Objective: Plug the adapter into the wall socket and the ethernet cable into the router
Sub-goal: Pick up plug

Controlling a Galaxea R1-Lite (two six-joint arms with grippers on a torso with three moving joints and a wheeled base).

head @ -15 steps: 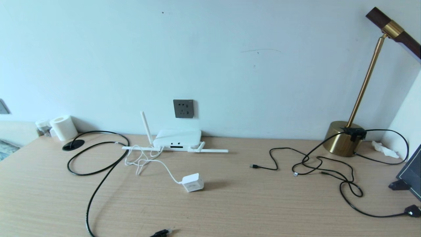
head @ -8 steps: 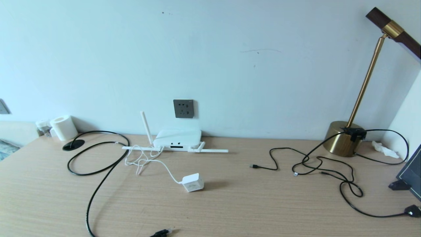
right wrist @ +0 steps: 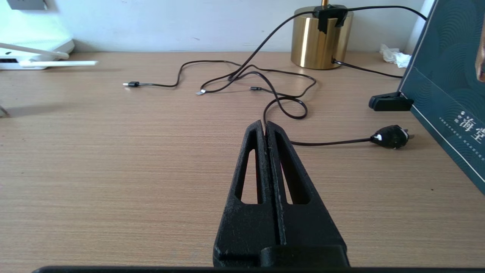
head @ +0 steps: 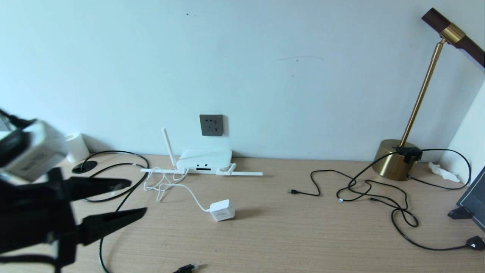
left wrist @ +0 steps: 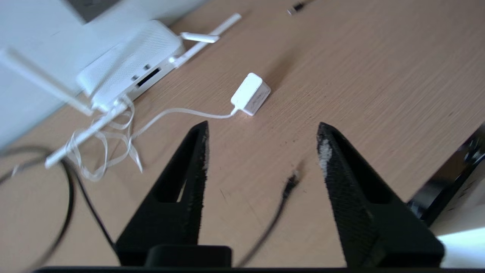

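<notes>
The white cube adapter lies on the desk with its thin cord running back to the flat white router against the wall. The dark-grey wall socket sits just above the router. The black ethernet cable loops across the left of the desk, and its plug rests at the near edge. My left gripper hovers open over the desk's left side, empty. In the left wrist view the gripper points toward the adapter, with the cable's plug below its gap. My right gripper is shut and empty.
A brass lamp stands at the back right with thin black cables tangled in front of it. A black mains plug and a dark board are at the right edge. A paper roll stands at the back left.
My left arm has come into the head view from the left, and its gripper now stands open. The things on the desk have not moved.
</notes>
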